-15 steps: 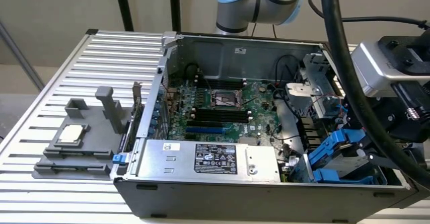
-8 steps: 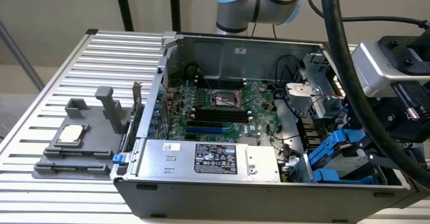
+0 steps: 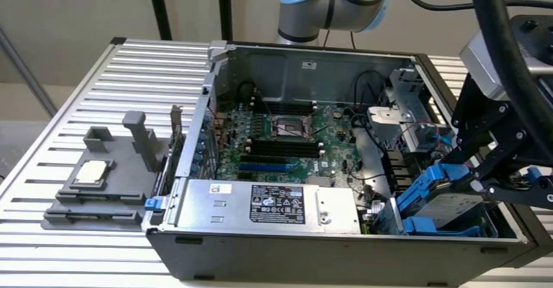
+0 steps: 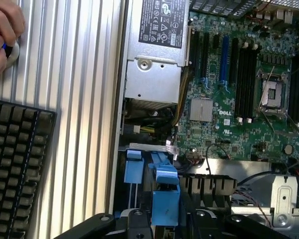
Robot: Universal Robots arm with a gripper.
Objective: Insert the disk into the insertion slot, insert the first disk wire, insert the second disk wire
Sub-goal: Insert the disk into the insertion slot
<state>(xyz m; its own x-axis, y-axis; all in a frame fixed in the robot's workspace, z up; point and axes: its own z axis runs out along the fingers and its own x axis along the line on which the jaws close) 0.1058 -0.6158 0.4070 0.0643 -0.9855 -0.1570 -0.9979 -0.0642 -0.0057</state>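
My black gripper [image 3: 473, 186] hangs over the near right corner of the open computer case [image 3: 285, 249], in the exterior view. The disk [image 3: 454, 207], silver-grey in its bright blue frame, sits tilted between the fingers, and the gripper is closing on it. Its lower end dips into the insertion slot [image 3: 421, 226], a cage with blue clips. In the wrist view the disk's blue frame end [image 4: 165, 199] shows just ahead of the gripper [image 4: 167, 224], beside a blue clip of the slot [image 4: 134, 172]. Loose cables [image 3: 432, 139] lie behind the cage; I cannot tell which are the disk wires.
The silver power supply box [image 3: 272, 204] fills the case's near side, and the green motherboard [image 3: 285, 132] lies behind it. A grey multi-slot stand [image 3: 103, 178] stands on the slatted table [image 3: 78, 262]. A person's hand [image 4: 2, 35] and a black keyboard [image 4: 15, 164] are beside the case.
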